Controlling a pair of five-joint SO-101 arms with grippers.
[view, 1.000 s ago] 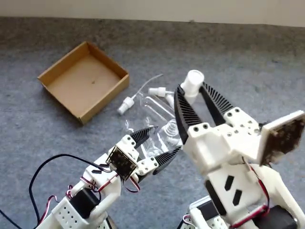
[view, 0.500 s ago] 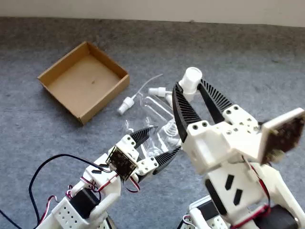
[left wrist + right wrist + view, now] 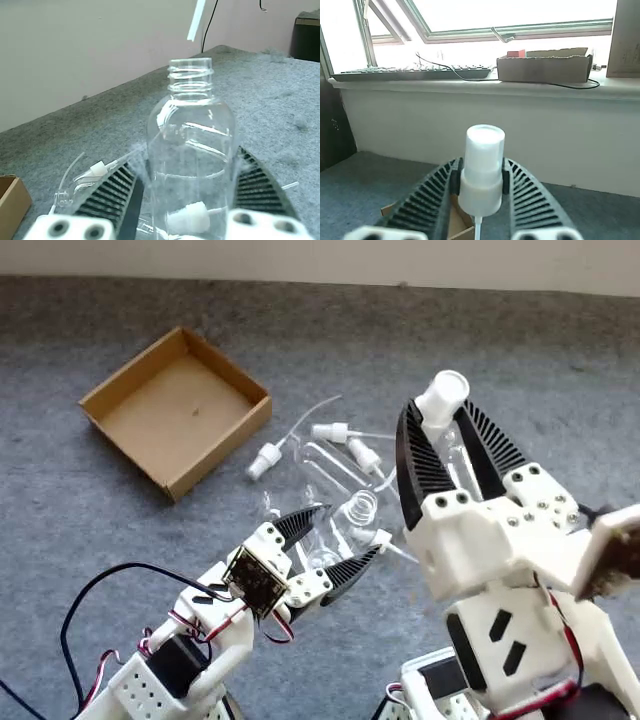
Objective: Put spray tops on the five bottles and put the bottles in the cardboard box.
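One open cardboard box (image 3: pixel 175 410), grey carpet (image 3: pixel 80 530) all round it. Just right of it, at least three loose spray tops (image 3: pixel 265 458) lie among clear bottles (image 3: pixel 332 466) too jumbled to count. The left gripper (image 3: pixel 347 532) clamps one bottle (image 3: pixel 192 140). Farther right of the box, the right gripper (image 3: pixel 440 415) pinches one spray top (image 3: pixel 445 393).

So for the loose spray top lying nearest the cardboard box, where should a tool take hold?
Grip the loose spray top by its stubby white head, coming straight down with fingers across its short width. It lies flat on the carpet, and its thin dip tube trailing away from the cardboard box looks too slender to hold.
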